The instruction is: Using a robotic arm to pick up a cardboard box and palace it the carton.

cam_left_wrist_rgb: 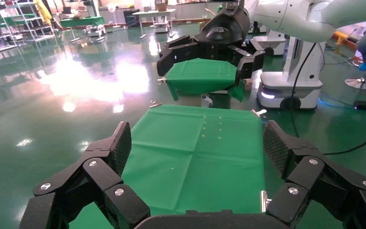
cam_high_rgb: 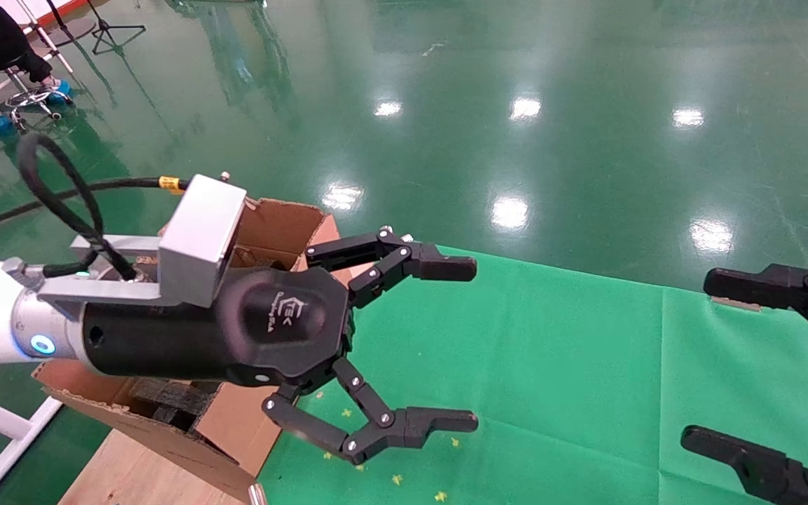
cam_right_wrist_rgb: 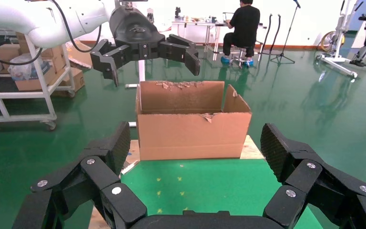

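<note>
Glossy green floor [cam_high_rgb: 586, 84], green cloth [cam_high_rgb: 551, 351]; carton [cam_right_wrist_rgb: 193, 121] holds possibly foam; left gripper [cam_high_rgb: 470, 344] and right gripper [cam_high_rgb: 698, 358] gape empty.

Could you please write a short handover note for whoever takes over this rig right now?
Left claw: open, empty, held in the air beside the carton, over the green cloth.
Right claw: open, empty, over the right side of the cloth.
Carton: open, flaps up, at the cloth's left end; black foam inside.
Cardboard box: not visible in any view, so locate it first.
Done: cannot confirm any placement.
Left: find the box, grasp it, place it in the carton.
</note>
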Action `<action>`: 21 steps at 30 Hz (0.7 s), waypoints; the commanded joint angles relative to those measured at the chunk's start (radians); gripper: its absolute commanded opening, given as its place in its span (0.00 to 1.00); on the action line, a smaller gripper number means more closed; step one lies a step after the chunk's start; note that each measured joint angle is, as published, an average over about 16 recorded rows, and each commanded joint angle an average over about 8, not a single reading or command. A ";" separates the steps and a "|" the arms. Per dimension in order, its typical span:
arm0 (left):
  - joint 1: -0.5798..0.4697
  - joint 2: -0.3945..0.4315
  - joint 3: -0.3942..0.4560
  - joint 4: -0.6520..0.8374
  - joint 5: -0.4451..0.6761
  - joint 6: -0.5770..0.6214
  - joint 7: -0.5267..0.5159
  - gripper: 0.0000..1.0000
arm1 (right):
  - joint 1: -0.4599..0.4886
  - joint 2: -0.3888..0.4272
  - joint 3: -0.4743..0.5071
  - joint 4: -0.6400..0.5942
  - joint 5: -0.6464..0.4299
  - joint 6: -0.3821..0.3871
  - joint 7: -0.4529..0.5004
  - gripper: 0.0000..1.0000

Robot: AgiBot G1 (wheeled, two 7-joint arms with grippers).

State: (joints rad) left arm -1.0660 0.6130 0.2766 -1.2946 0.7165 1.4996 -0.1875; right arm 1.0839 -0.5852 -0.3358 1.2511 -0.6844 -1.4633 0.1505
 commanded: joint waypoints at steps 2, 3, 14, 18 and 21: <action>-0.002 0.000 0.001 0.003 0.004 -0.001 0.000 1.00 | 0.000 0.000 0.000 0.000 0.000 0.000 0.000 1.00; -0.003 -0.001 0.001 0.004 0.005 -0.002 0.000 1.00 | 0.000 0.000 0.000 0.000 0.000 0.000 0.000 1.00; -0.007 -0.001 0.002 0.009 0.011 -0.003 0.000 1.00 | 0.000 0.000 0.000 0.000 0.000 0.000 0.000 1.00; -0.007 -0.002 0.002 0.010 0.012 -0.004 0.000 1.00 | 0.000 0.000 0.000 0.000 0.000 0.000 0.000 1.00; -0.008 -0.002 0.002 0.010 0.013 -0.004 0.000 1.00 | 0.000 0.000 0.000 0.000 0.000 0.000 0.000 1.00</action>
State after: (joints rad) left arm -1.0735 0.6113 0.2791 -1.2846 0.7295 1.4956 -0.1877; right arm 1.0840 -0.5852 -0.3358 1.2511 -0.6843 -1.4633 0.1505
